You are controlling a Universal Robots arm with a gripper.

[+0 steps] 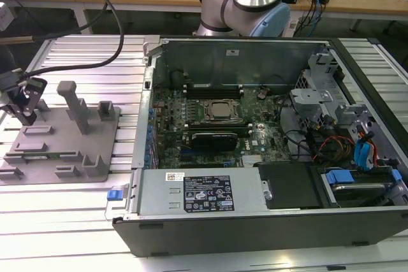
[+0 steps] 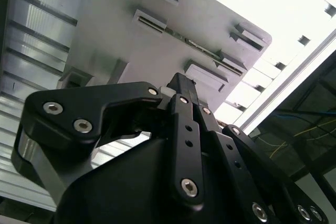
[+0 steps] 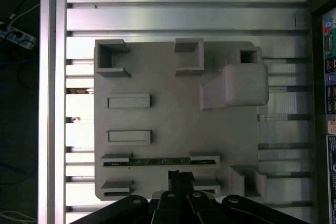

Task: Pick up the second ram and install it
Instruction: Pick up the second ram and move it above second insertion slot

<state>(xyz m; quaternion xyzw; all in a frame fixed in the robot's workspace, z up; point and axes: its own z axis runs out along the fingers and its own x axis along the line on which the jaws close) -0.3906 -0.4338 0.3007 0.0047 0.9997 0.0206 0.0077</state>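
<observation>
First wrist view: the hand [image 3: 179,174] hangs clenched on nothing, just above the near edge of the grey fixture tray [image 3: 173,77]. The second ram [image 3: 152,162] stands on edge in 1 tray slot, probably so that fingers can pinch it. Beyond, the open computer case [image 1: 268,49] sits on the bench [image 1: 76,221].

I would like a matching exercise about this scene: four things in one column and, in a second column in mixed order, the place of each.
Things
1. thin green circuit-board stick
2. black pincer
3. square silver processor
4. small blue plastic tab

Places
a. in the middle of the open dark computer case
b. on edge in a slot of the grey plastic fixture tray
c. at the case's near corner, on the exterior view's left
d. above the tray, close to the stick

Pairs: 1-b, 2-d, 3-a, 4-c
</observation>
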